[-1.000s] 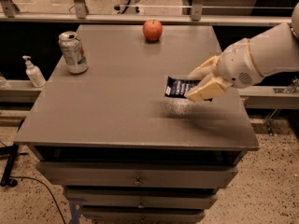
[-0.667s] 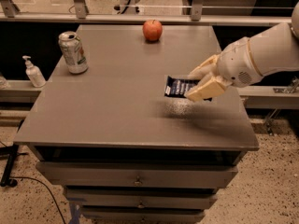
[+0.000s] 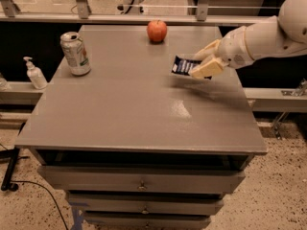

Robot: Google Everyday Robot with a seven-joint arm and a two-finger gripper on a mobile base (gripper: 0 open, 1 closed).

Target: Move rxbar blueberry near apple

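Above the table's (image 3: 120, 123) right half, the rxbar blueberry (image 3: 182, 65) in the claw's (image 3: 200, 64) tight grip, apart from the apple (image 3: 157, 30).

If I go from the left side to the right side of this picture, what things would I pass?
pump bottle → soda can → apple → blue snack bar → robot's hand, closed on the bar's right end, to the right of the apple.
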